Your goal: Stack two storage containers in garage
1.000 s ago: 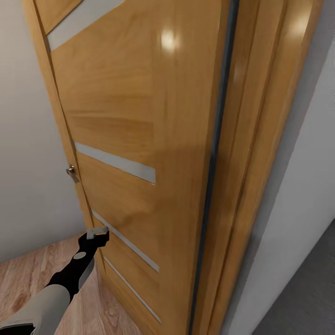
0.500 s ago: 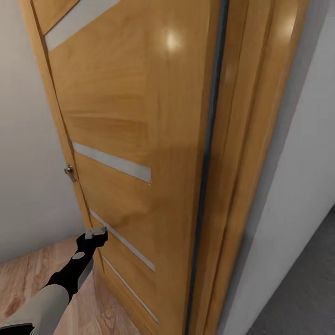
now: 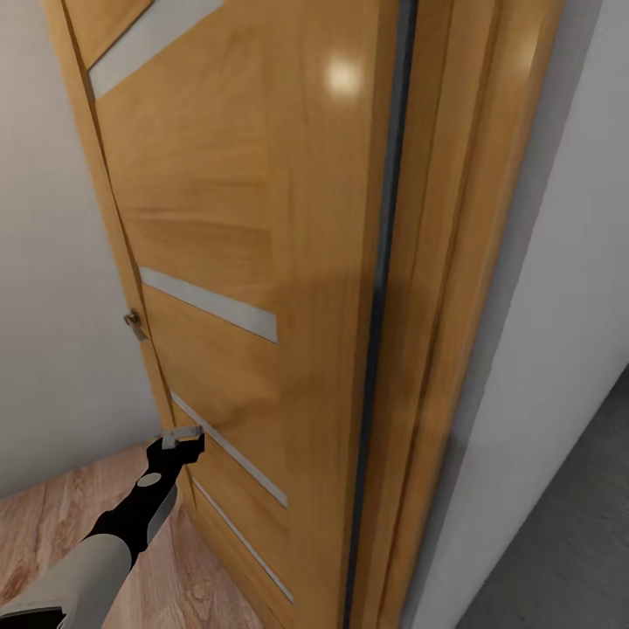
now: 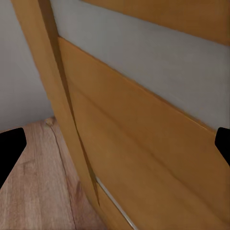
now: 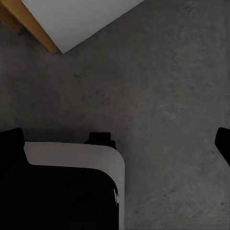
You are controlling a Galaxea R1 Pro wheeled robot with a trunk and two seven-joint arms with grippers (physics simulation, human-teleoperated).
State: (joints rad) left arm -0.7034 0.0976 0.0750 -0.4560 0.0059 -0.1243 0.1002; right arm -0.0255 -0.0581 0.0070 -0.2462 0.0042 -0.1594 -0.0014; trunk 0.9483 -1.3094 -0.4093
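Head view: your left end effector (image 3: 182,434) reaches up to the free edge of the honey-coloured wooden door with pale inlaid strips (image 3: 253,218), likely to swing it; I cannot tell its state here. Left wrist view: black fingertips (image 4: 9,148) spread wide, nothing between. Right wrist view: dark grey concrete floor (image 5: 167,81) below, fingers apart, empty. No red-orange bins visible.
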